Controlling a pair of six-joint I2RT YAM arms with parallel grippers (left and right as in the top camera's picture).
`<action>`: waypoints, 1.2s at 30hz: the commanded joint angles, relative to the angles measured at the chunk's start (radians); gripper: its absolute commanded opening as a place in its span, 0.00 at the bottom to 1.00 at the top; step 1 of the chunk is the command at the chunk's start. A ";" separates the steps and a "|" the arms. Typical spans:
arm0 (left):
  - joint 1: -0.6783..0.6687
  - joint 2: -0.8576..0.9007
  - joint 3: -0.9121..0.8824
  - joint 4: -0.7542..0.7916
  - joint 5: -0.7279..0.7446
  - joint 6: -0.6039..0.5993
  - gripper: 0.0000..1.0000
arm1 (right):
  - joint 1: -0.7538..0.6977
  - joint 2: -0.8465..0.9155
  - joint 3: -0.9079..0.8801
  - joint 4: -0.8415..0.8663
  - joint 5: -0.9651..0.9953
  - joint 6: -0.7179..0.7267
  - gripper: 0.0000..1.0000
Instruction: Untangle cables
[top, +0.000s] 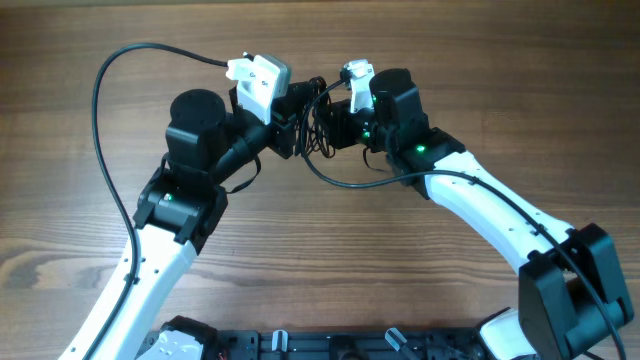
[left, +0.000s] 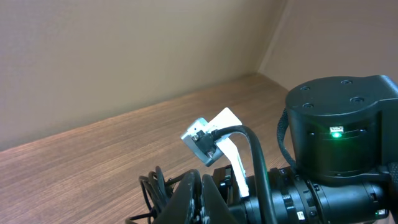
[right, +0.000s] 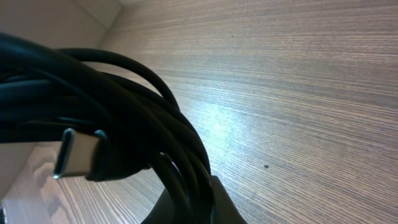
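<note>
The cables (top: 318, 128) are a small dark tangle held up between the two arms at the table's far middle. My left gripper (top: 302, 122) comes at the tangle from the left and is shut on the cables. In the left wrist view its fingers (left: 200, 186) are pressed together, with cable loops (left: 157, 186) bunched just to their left. My right gripper (top: 336, 126) meets the tangle from the right. In the right wrist view several strands (right: 124, 106) run down into its shut gripper (right: 193, 205), and a flat metal plug end (right: 74, 154) sticks out at the left.
A thick black arm cable (top: 100, 130) arcs wide at the left, and another (top: 350, 183) sags below the grippers. The wooden table (top: 480, 60) stretches on all sides. A black rail (top: 330, 345) runs along the near edge. The right arm's wrist housing (left: 339, 137) fills the left wrist view's right side.
</note>
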 joint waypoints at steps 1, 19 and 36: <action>-0.006 -0.021 0.021 0.004 -0.017 -0.010 0.04 | 0.002 0.015 -0.009 0.005 0.024 -0.003 0.04; 0.074 -0.021 0.021 -0.051 -0.138 0.043 0.04 | -0.099 0.015 -0.009 -0.014 0.018 0.014 0.04; 0.287 -0.024 0.021 -0.080 -0.131 0.042 0.04 | -0.248 0.010 -0.009 -0.083 -0.068 -0.042 0.05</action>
